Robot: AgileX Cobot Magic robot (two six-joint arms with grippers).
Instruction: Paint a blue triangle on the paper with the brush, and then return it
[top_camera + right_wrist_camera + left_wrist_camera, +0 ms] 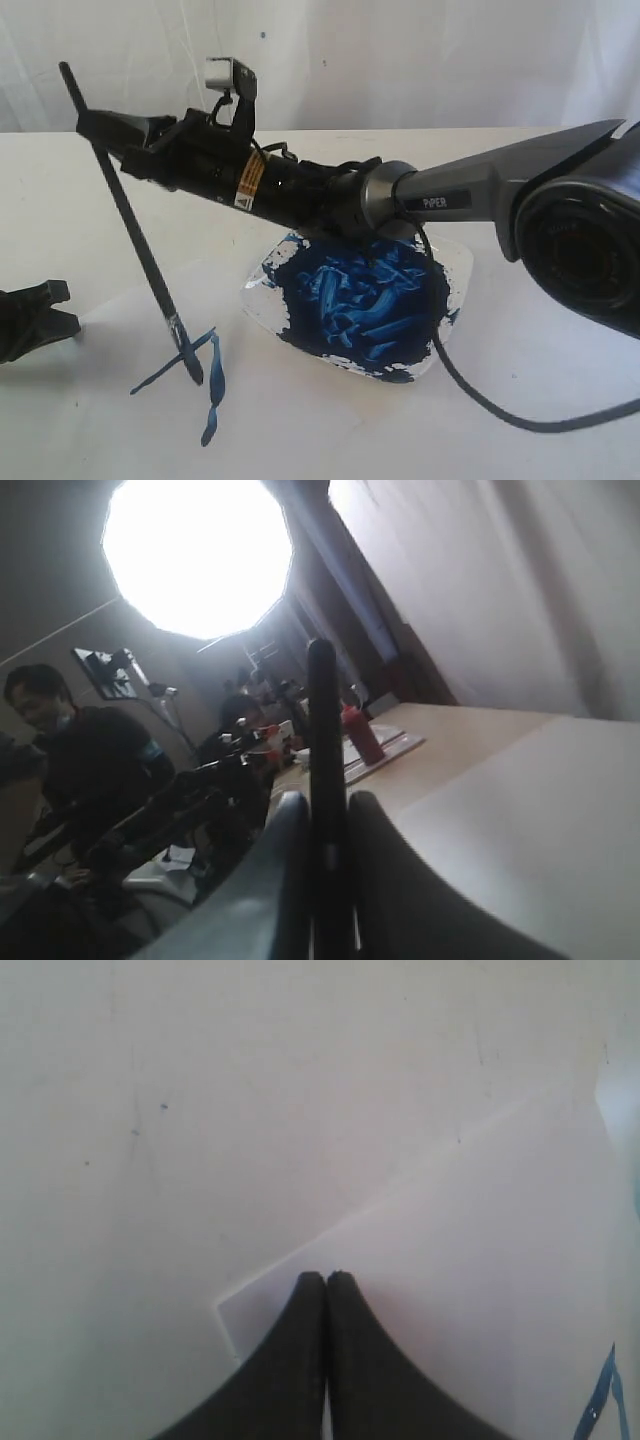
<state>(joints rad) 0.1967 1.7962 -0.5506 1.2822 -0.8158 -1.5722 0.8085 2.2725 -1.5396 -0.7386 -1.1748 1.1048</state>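
My right gripper (pixel 97 124) reaches across to the left and is shut on the upper handle of the brush (pixel 135 232). The brush slants down, and its blue-stained tip (pixel 193 375) hovers over the paper (pixel 300 425) among thin blue strokes of the blue triangle (pixel 215 385). In the right wrist view the black brush handle (pixel 322 710) stands clamped in my right gripper (pixel 325 802). My left gripper (pixel 70 306) rests low at the left edge, shut and empty. In its own view, my left gripper (pixel 326 1278) sits over a corner of the paper (pixel 480 1240).
A clear plate (pixel 455 262) thickly covered with dark blue paint (pixel 365 300) sits right of the strokes, under my right arm. A black cable (pixel 470 385) runs over the table at front right. White cloth hangs behind the table.
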